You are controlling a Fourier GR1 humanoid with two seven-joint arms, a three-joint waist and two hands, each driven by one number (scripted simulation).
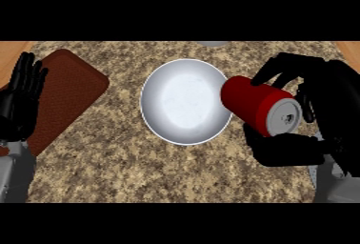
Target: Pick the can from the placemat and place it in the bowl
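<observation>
My right hand (309, 109): curled round red can (259, 105), tilted at white bowl (184, 101) rim. Left hand (21, 95): flat-fingered over placemat (70, 95).

the right hand (309, 109) sits at the view's right, fingers arched over the top and thumb curled underneath, closed round what it holds; its grey forearm enters from the lower right corner; the left hand (20, 97) rests at the left edge, fingers straight and pointing up, holding nothing; its grey forearm rises from the lower left.
</observation>
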